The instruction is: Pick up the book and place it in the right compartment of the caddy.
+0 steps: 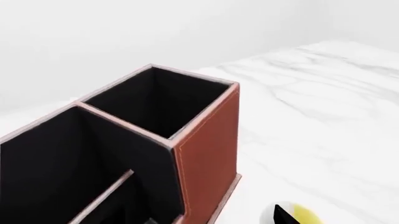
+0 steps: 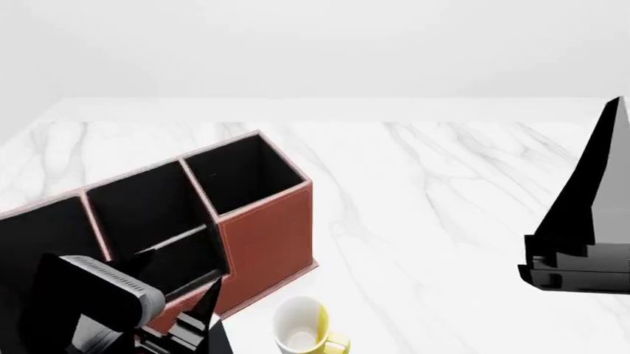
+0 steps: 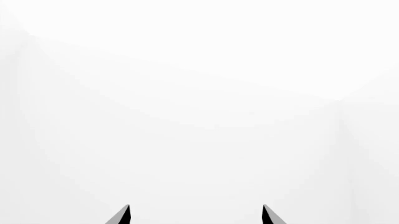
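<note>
Red-brown leather-look caddy (image 2: 265, 228) stands at your left on the marble worktop (image 2: 443, 214), three black-lined sections stepping up in height. Right compartment (image 2: 244, 173), the tallest end section, is vacant; the book partly shows beside the left tool, in front of the caddy, so judge the task barely begun, with grasping and placing both left. Left tool (image 2: 187, 324) hangs low just in front of the caddy; whether its tips are apart or together you cannot tell. Yellow mug (image 2: 303, 335), white inside, sits near the caddy's front corner, a likely obstruction. Right tool (image 3: 195, 215) is raised at your right, tips apart, holding nothing.
</note>
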